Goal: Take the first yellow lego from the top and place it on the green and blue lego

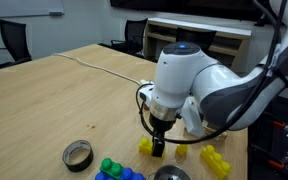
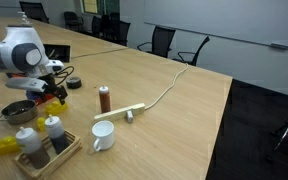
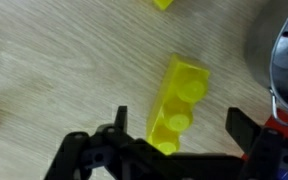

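In the wrist view a long, low yellow lego with a row of round studs lies on the wooden table. My gripper is open, with one finger on each side of the brick's near end and not touching it. In an exterior view the gripper points down at the table, close to it, with yellow pieces on either side. The green and blue lego sits at the table's near edge, to the left of the gripper. In an exterior view the gripper is small and the bricks are hard to make out.
A tape roll, a metal bowl, a stepped yellow block and a small yellow piece lie near the gripper. A brown bottle, a white mug, a tray with bottles and a cable are further along the table.
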Action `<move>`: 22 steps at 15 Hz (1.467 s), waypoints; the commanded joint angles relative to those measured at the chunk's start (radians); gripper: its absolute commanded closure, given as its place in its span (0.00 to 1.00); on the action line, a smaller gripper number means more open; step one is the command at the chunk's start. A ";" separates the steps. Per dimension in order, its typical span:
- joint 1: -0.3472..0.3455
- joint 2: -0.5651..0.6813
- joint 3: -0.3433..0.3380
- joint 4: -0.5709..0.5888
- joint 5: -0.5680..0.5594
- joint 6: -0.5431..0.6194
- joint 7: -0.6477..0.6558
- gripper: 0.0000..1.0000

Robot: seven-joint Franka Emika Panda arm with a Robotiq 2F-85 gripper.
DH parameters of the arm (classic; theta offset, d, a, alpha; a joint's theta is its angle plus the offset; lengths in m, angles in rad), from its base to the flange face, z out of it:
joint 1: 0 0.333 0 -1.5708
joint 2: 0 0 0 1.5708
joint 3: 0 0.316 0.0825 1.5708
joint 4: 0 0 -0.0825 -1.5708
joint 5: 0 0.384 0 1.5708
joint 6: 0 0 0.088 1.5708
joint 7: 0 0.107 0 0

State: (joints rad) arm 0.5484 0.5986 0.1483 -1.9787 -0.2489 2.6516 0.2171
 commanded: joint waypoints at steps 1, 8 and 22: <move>0.082 0.048 -0.072 0.056 -0.070 -0.004 0.078 0.00; 0.173 0.071 -0.152 0.082 -0.095 0.006 0.157 0.40; 0.172 -0.006 -0.154 0.076 -0.048 -0.101 0.205 0.73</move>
State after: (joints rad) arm 0.7200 0.6381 -0.0129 -1.8953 -0.3137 2.6139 0.4068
